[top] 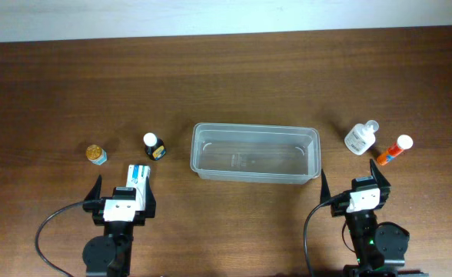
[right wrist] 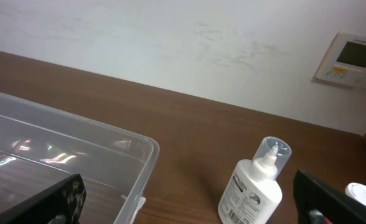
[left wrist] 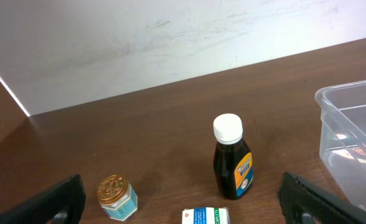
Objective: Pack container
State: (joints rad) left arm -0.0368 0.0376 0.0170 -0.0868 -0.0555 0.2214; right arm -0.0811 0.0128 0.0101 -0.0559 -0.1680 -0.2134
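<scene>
Tipping risk: left fingers (top: pixel 97 191), right fingers (top: pixel 324 188) both open, empty; tall dark bottle (top: pixel 154 146) near box (top: pixel 138 177) cld topple on careless reach; container (top: pixel 254 151) empty.

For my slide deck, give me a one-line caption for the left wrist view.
Open left gripper facing a dark bottle, gold-lidded jar and small box, clear container at right.

The wooden table (top: pixel 226 69) bears the clear container (top: pixel 197 154) mid-table. At its nine o'clock: dark bottle (top: pixel 154 146), gold-lidded jar (top: pixel 96 154), small box (top: pixel 139 177). At three o'clock: white bottle (top: pixel 361 138), orange tube (top: pixel 393 150)
</scene>
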